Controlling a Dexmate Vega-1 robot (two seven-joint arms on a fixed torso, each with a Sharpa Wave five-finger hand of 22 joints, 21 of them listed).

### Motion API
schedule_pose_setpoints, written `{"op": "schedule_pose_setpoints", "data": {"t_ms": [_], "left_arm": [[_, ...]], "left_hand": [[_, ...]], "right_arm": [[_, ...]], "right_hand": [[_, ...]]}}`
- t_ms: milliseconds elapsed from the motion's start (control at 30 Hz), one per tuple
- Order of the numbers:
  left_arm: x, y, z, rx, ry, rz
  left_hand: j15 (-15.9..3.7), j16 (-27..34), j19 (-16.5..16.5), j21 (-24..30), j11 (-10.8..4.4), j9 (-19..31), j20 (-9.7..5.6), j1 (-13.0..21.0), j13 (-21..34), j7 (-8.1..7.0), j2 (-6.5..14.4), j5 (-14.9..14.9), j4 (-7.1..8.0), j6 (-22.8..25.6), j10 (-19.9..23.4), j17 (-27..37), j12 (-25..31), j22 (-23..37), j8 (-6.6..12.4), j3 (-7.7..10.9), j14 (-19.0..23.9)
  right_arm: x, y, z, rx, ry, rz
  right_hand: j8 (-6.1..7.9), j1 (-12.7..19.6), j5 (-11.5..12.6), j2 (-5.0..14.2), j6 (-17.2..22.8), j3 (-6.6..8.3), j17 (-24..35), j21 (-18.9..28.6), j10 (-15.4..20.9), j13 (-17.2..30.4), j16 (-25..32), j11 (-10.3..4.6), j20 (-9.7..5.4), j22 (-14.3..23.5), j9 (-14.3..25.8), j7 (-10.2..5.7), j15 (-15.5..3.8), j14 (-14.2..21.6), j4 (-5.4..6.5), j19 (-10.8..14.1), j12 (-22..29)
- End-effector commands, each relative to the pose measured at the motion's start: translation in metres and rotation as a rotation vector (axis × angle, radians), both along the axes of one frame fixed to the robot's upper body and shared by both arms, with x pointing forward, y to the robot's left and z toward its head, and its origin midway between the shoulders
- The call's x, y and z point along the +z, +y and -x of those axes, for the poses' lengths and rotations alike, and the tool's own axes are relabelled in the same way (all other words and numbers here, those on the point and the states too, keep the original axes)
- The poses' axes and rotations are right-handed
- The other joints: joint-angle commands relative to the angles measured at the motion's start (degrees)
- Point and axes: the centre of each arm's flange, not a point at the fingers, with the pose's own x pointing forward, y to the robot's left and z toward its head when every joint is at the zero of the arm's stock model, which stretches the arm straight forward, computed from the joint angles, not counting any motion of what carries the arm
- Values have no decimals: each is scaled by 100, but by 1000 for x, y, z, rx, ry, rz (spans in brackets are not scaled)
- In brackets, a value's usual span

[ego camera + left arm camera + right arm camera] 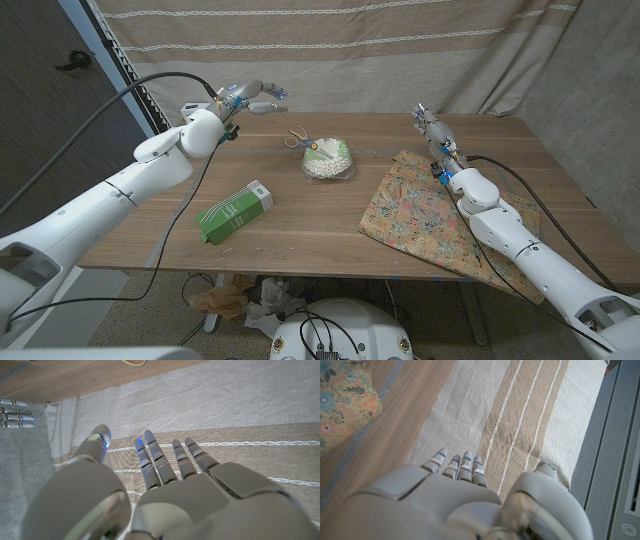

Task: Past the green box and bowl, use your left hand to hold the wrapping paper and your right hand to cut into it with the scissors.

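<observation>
Both my hands hold nothing, fingers spread: left hand (250, 97) hovers at the far table edge, scissors (297, 137) a short reach toward my right, blades resting on the bowl (328, 160); right hand (432, 124) is raised just beyond the far corner of the wrapping paper (425, 215), which lies under my right forearm. Judgement: paper is thin, light and limp, will slide and buckle, so press it down close to the cut line; scissors are rigid, take by the loops. Scissor blades are visible, but the forearm hides part of the paper.
</observation>
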Motion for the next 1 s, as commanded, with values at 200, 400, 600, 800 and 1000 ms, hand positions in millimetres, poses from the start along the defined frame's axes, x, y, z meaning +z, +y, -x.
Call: {"op": "schedule_pose_setpoints", "data": {"t_ms": [200, 400, 600, 800, 1000], "left_arm": [[18, -23, 0, 113, -85, -184], [18, -33, -1, 153, -110, -256], [20, -42, 1, 201, -135, -320], [20, -47, 1, 210, -143, -350], [19, -49, -5, 170, -78, -361]], "left_hand": [[-971, 8, 62, -45, 11, 12, -95, 107, 36, 69, 0, 98, -18, 364, 183, 16, 59, 10, 139, -57, 67], [-972, 5, 63, -57, 9, -1, -89, 107, 46, 45, -9, 120, -13, 412, 247, 18, 71, 11, 142, -84, 76], [-977, 1, 61, -67, 12, -22, -91, 118, 52, 30, -5, 145, -12, 527, 361, 19, 98, 12, 165, -104, 75], [-982, 1, 63, -73, 9, -41, -115, 133, 56, 26, -2, 166, -13, 456, 423, 20, 106, 11, 116, -117, 85], [-1006, -23, 56, -87, 2, -41, -109, 426, 56, 49, 181, 177, -42, 539, 376, 19, 45, 11, 120, 53, 51]], "right_arm": [[0, -4, 2, -11, 1, -7], [0, -6, 3, -16, -3, -4], [1, -7, 4, -13, -8, -11], [2, -8, 4, -7, -1, -15], [6, -7, 5, -7, -7, -11]], "right_hand": [[0, 43, 39, 14, -6, -14, 10, -22, 24, 23, -3, -17, 40, 26, 17, -7, -12, -31, -47, -5, 35], [2, 48, 40, 16, -4, -14, 10, -27, 26, 24, -1, -14, 36, 26, 17, -6, -7, -28, -49, -2, 35], [3, 51, 40, 18, -6, -15, 10, -32, 27, 24, 0, -9, 37, 26, 17, -5, -3, -30, -51, -3, 34], [7, 59, 41, 24, -4, -15, 9, -41, 30, 25, 1, -9, 35, 27, 17, -1, -27, -31, -55, 6, 33], [7, 66, 41, 30, -10, -15, 9, -50, 28, 26, 1, -5, 30, 27, 17, -2, -32, -34, -59, 10, 30]]}}
